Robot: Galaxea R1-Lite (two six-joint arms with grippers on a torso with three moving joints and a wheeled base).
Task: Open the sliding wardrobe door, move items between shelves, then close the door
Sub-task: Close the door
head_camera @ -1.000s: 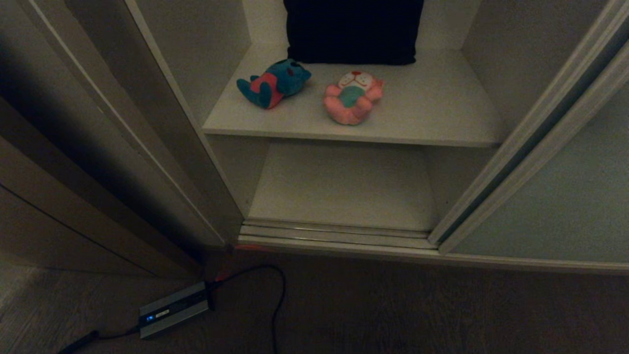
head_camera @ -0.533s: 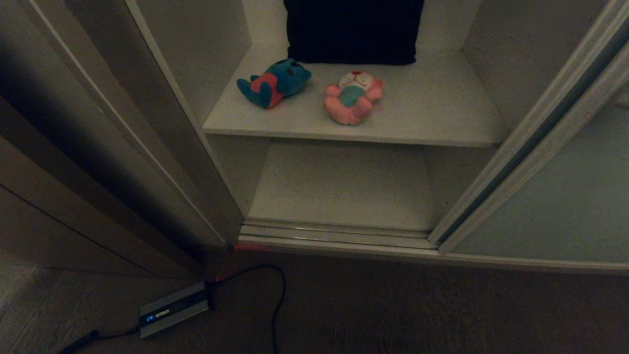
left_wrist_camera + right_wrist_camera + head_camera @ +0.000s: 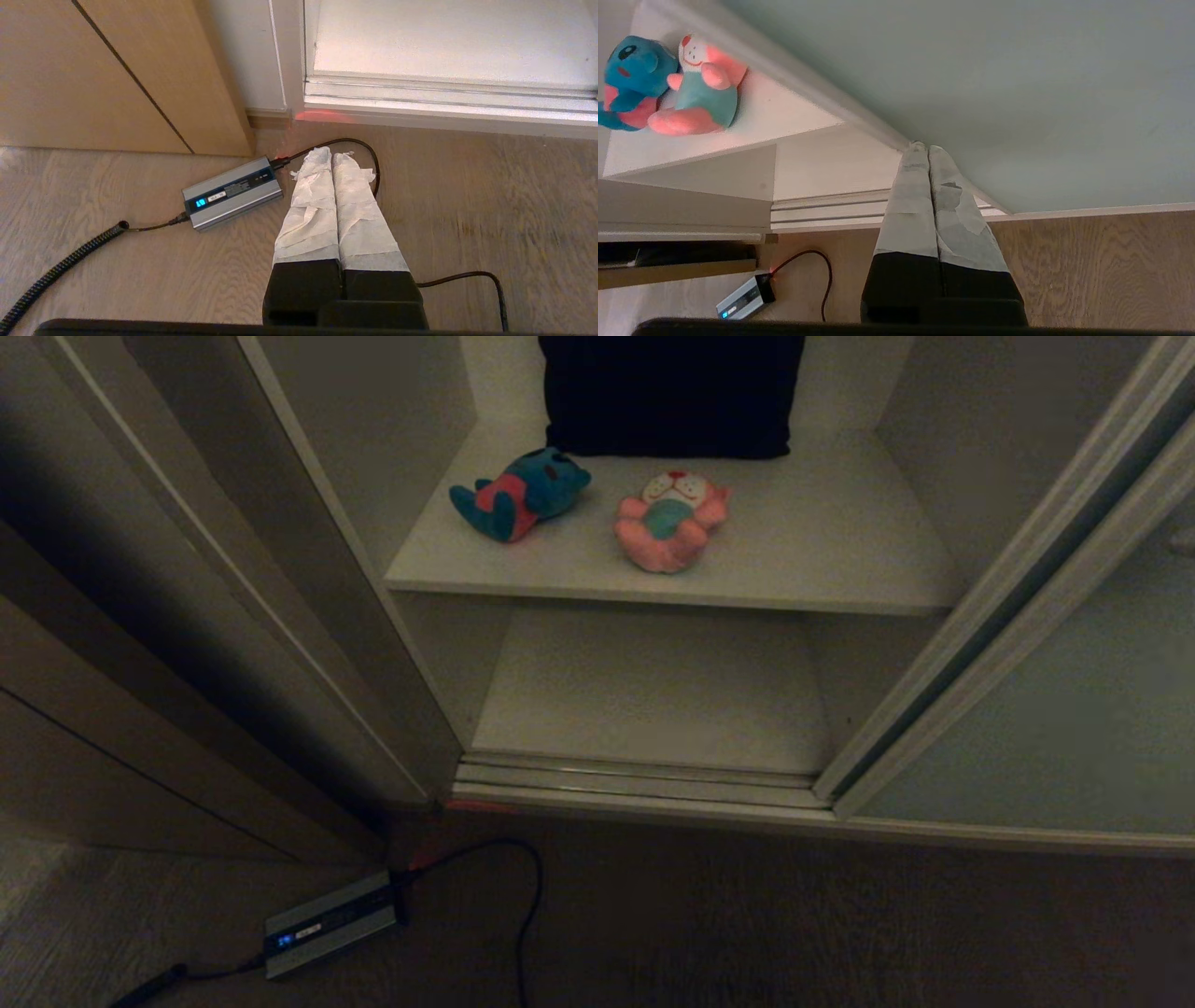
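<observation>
With the matte grey-green sliding wardrobe door [image 3: 1055,728] standing open at right, teal-blue plush toy with red belly [image 3: 519,494] and pink plush toy in teal outfit [image 3: 669,519] lie mid-upper white shelf [image 3: 822,560]; right gripper [image 3: 923,148], clenched empty at the door's pale frame edge, should part before reaching in; left gripper [image 3: 332,156] parked, clenched.

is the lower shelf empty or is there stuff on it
Empty, as far as shown: the lower shelf is bare, while both plush toys lie on the upper shelf.
</observation>
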